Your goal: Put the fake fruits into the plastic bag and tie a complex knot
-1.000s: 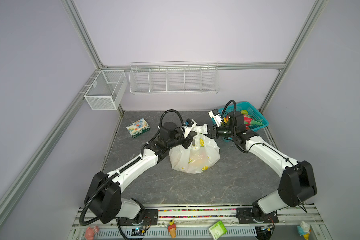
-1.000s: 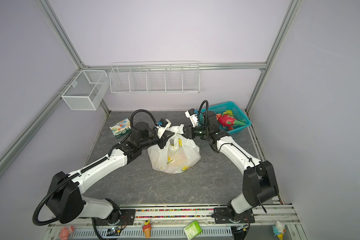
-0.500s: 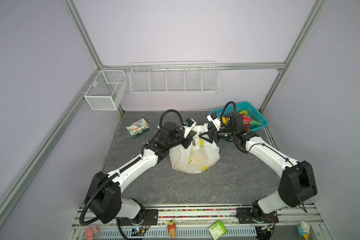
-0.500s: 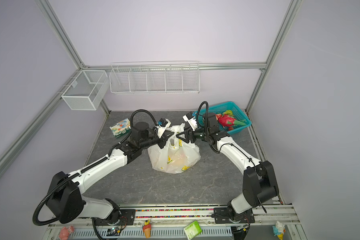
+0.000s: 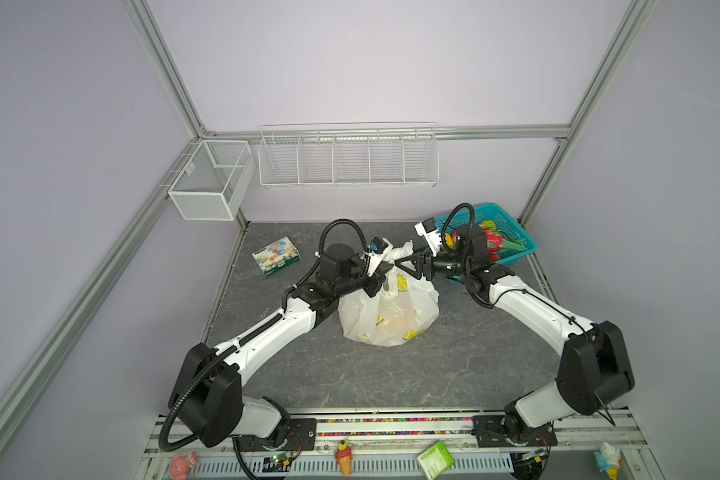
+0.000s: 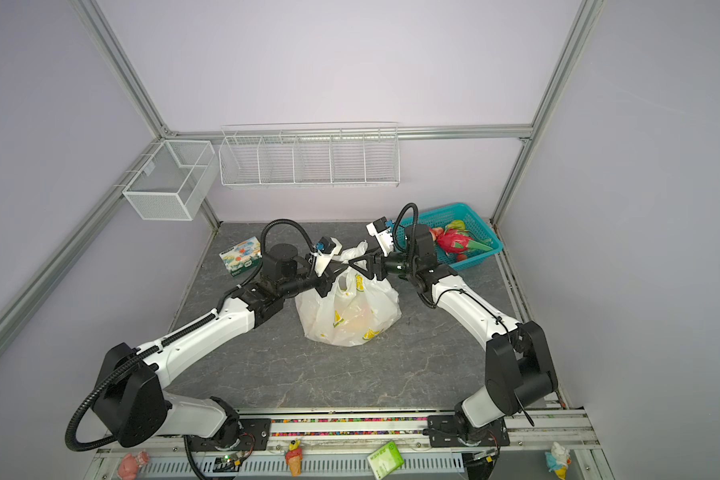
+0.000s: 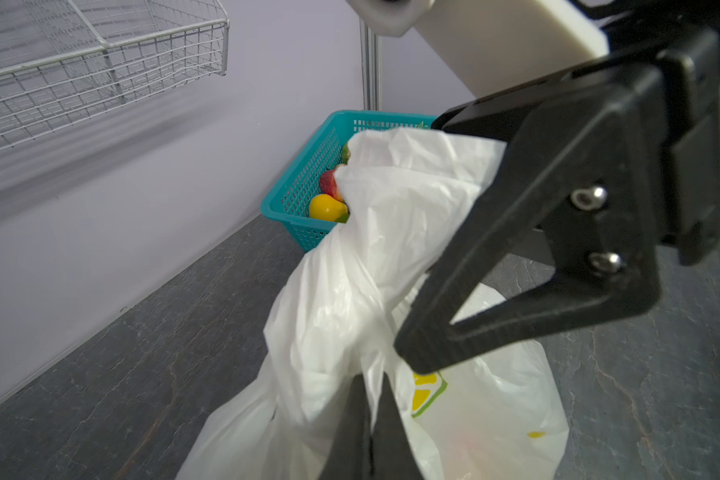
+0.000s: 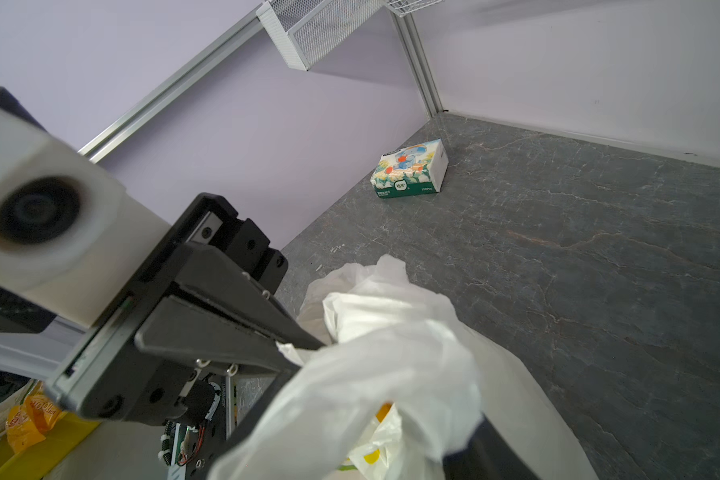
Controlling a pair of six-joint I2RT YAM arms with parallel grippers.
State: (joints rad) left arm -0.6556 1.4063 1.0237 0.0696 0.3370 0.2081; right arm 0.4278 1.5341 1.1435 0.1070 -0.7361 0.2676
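Change over the last second: right end effector point(image 7: 420, 237) is closing in from the basket side toward the left end effector point(image 7: 371, 399), and its jaws are now standing apart with one white handle point(image 7: 391, 199) of the thin translucent white plastic bag point(image 5: 362, 324), printed with yellow lemon slices, passing between them. They are straddling the film, not yet pinching it. Left end effector is staying put, fingers together and clamped on the bunched plastic at the bag's neck. It is holding the top up while the bag's body is sitting on the grey marbled desk point(image 5: 350, 382), between the two arms. Glossy plastic fake fruits point(image 5: 395, 318) are showing as orange and yellow blurs through the bag wall. Others, among them a yellow fruit point(image 7: 327, 207) and a red dragon fruit point(image 7: 329, 183), are lying in the teal lattice basket point(image 7: 304, 178) at the back right, so loading is looking incomplete even though work is now on the handles. No finished knot is showing; whether a first crossing is hiding under the bunched film, cannot tell. Reading: right arm is lining up a fresh hold close to the left's pinch, probably for pulling a tail through. Risk: thin film slipping free, or jaws catching both layers.
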